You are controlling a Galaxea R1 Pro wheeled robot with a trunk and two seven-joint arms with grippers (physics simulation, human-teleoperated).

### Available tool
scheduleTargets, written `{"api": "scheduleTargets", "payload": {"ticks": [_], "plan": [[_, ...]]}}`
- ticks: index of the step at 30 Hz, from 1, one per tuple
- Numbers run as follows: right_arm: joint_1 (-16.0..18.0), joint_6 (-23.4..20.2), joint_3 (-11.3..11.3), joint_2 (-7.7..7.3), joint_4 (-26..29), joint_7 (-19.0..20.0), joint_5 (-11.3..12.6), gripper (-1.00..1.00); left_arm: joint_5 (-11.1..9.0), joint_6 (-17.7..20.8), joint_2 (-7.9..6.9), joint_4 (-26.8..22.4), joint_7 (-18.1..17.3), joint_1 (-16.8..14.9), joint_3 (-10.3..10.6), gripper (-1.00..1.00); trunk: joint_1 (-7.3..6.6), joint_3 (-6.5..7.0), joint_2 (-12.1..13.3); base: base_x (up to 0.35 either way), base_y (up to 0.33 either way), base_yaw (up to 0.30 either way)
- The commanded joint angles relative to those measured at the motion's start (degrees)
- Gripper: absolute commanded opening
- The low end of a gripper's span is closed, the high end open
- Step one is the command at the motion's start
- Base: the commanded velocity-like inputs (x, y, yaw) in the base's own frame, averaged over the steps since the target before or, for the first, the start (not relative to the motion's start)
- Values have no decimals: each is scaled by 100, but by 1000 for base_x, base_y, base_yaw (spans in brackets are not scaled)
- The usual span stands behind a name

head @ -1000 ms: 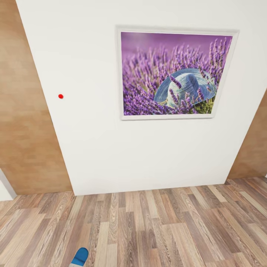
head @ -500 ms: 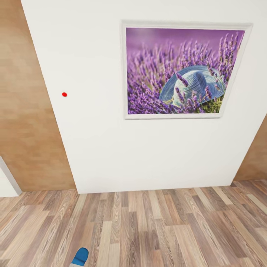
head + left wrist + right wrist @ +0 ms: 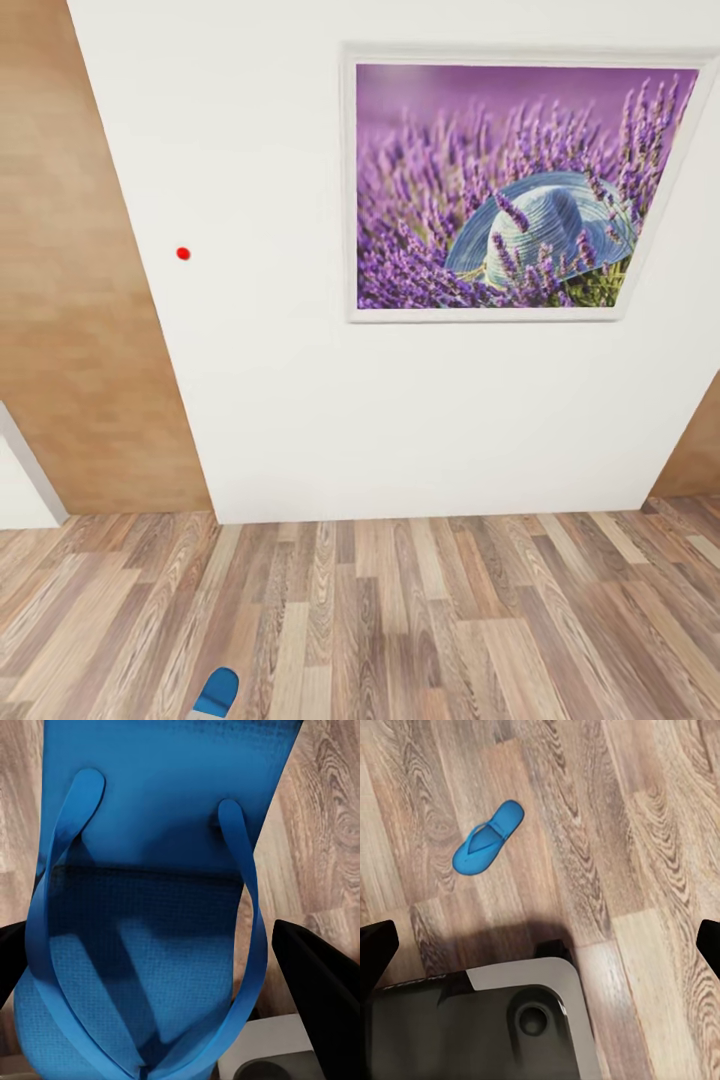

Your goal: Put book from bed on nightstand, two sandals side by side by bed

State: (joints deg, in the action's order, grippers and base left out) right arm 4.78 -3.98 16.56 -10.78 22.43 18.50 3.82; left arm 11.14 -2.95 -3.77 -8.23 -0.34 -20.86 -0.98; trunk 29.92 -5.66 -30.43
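Observation:
One bright blue sandal (image 3: 157, 832) lies footbed-up across the left wrist view, its thin straps meeting near the toe. My left gripper (image 3: 154, 952) is shut on it, with a black finger (image 3: 319, 997) at each side. The tip of this sandal (image 3: 217, 692) pokes into the head view at the lower edge. The other sandal (image 3: 488, 838) lies flat on the wood-plank floor (image 3: 645, 810) in the right wrist view, some way beyond my right gripper (image 3: 540, 937), which is open and holds nothing. The bed, the book and the nightstand are out of view.
A white wall (image 3: 280, 400) stands straight ahead with a framed lavender picture (image 3: 520, 185) and a small red dot (image 3: 183, 253). Wood-panelled walls (image 3: 70, 300) flank it. The robot's grey base (image 3: 487, 1027) sits under the right gripper.
The whole head view has shifted: the wall and picture look larger and sit further right, so the camera moved. The held sandal's tip stays in the same spot.

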Motion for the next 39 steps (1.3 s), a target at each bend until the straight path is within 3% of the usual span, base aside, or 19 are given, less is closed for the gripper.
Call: {"api": "scheduleTargets", "payload": {"ticks": [1,39], "plan": [[4,-40,36,2,7,39,40,100,46,-19,0,5,-10,-6,-15,-100,2,-13,-9,45,25,52],[0,-37,40,8,7,39,40,100,46,-16,7,5,-10,-6,-12,-100,2,-40,-9,37,17,17]]}}
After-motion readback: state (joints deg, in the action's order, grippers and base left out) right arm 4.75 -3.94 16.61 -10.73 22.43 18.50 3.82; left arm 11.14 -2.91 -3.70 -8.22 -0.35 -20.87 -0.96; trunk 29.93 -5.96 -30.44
